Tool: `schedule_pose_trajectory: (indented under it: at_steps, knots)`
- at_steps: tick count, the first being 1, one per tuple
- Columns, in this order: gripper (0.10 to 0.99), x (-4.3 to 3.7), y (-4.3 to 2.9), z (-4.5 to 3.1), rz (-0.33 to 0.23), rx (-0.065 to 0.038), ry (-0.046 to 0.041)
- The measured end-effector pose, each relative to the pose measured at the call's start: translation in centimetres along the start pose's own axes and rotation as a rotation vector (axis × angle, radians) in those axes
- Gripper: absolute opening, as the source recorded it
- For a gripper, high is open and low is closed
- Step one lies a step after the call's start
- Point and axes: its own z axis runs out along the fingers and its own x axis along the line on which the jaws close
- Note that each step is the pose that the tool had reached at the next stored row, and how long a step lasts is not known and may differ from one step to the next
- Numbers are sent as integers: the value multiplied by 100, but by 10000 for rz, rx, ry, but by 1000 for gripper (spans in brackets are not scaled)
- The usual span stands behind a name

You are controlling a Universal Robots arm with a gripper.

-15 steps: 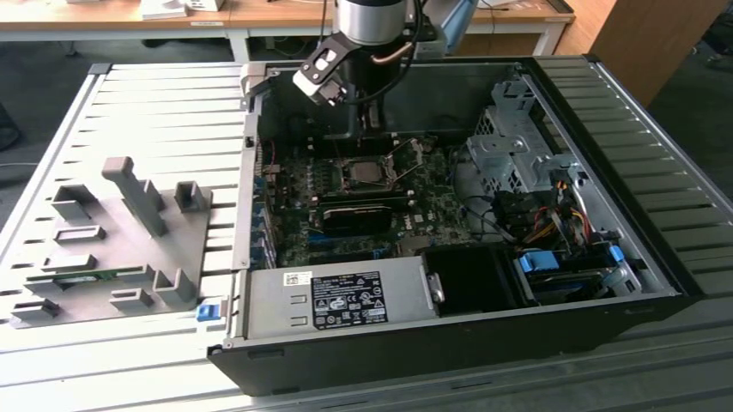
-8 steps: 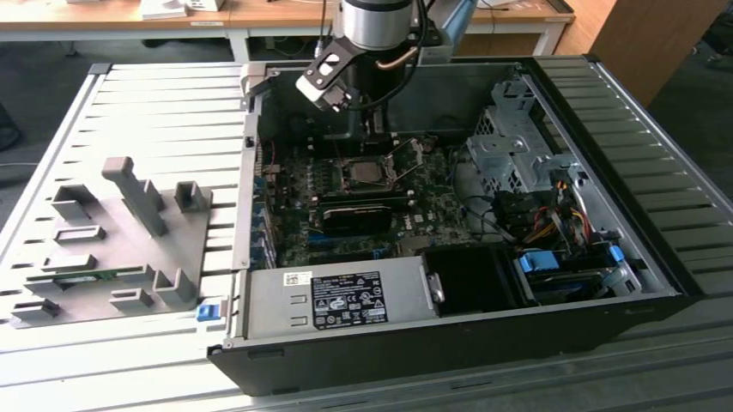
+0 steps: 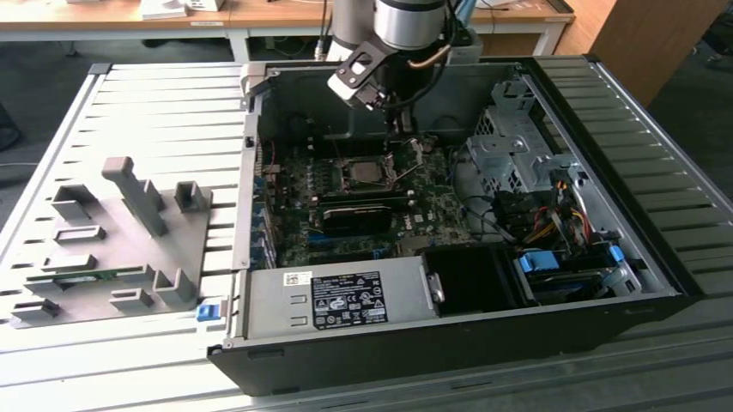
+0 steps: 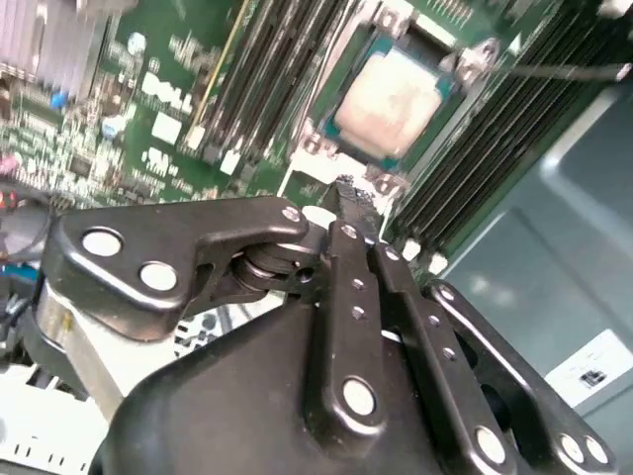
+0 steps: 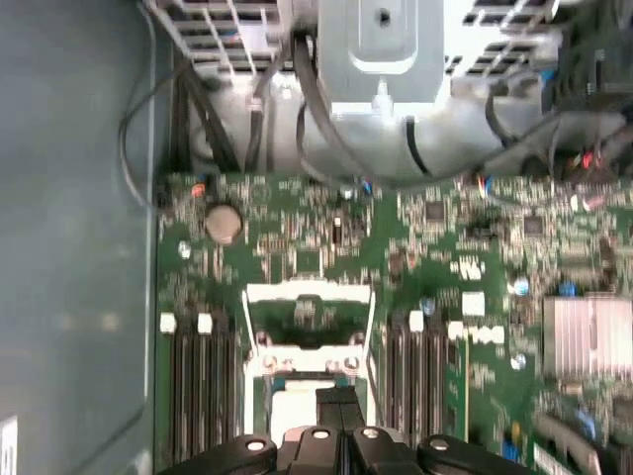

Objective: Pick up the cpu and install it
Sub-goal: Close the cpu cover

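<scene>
The gripper [image 4: 346, 198] hovers with its fingers [image 4: 341, 259] drawn narrow, tips together and holding nothing. The cpu [image 4: 394, 97] lies just ahead of the tips and below them, apart from them. It sits flat and square in its socket on the motherboard [image 4: 158, 89]. The open computer case [image 3: 458, 343] rests on a slatted surface [image 3: 149, 112], with desks [image 3: 287, 13] behind.

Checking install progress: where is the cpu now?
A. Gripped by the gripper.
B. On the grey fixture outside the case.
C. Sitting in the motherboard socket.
C: in the second wrist view the cpu sits in the socket, silver top up, apart from the gripper.
</scene>
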Motion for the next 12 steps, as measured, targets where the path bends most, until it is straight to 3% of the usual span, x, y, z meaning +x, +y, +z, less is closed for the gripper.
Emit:
schedule_pose_trajectory:
  at_steps: [3,12]
  knots:
    - [106,2,58,10,-189,12,54]
    - [106,80,228,45,-294,49,15]
